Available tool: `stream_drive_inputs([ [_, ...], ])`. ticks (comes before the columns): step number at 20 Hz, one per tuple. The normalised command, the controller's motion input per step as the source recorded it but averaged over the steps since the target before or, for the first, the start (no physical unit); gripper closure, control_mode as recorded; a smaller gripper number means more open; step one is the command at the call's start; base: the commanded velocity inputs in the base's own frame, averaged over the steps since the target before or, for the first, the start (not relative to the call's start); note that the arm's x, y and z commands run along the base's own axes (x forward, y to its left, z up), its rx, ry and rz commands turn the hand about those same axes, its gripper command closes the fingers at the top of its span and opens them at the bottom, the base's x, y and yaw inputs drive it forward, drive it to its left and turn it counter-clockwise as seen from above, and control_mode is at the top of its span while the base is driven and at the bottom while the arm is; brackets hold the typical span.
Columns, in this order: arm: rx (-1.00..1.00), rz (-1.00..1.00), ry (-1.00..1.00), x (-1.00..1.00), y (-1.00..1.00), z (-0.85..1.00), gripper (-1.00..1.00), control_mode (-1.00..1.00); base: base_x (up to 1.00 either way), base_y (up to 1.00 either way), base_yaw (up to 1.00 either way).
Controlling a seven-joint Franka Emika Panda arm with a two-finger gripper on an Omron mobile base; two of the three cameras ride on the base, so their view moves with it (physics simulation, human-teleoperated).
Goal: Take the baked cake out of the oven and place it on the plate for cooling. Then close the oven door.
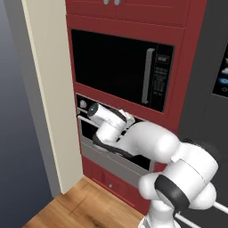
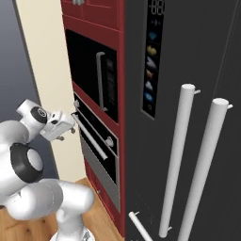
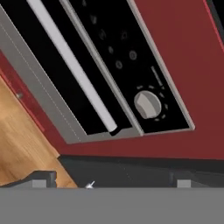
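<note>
Oven door (image 2: 96, 143) sits shut under the big black microwave (image 1: 120, 69), so I cannot see any cake or what is inside the oven (image 1: 111, 147). Its long silver handle (image 2: 89, 136) runs sideways across the front of the door. The gripper (image 2: 70, 128) is still well short of that bar, out in front of the door, with its jaws spread wide and holding nothing. I think it must grab the bar and pull the door down first.

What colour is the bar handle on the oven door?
Silver-white; the handle on the black oven door shows best in the hand view.
</note>
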Motion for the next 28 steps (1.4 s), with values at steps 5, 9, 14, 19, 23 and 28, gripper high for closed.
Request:
stream_drive_inputs([
  [5,-0.15,0.00,0.00,0.11,-0.15,-0.45,-1.00,-1.00,0.00,0.00,0.00],
  [9,-0.09,0.00,0.00,0.23,-0.20,-0.35,-1.00,-1.00,0.00,0.00,0.00],
  [14,-0.05,0.03,0.00,0.20,-0.32,-0.26,-1.00,-1.00,0.00,0.00,0.00],
  [19,-0.04,0.03,0.00,0.20,-0.26,-0.23,-1.00,-1.00,0.00,0.00,0.00],
  [23,-0.05,0.03,0.00,0.13,-0.09,-0.33,-1.00,-1.00,0.00,0.00,0.00],
  [28,-0.06,0.03,0.00,0.14,0.00,-0.35,-1.00,-1.00,0.00,0.00,0.00],
])
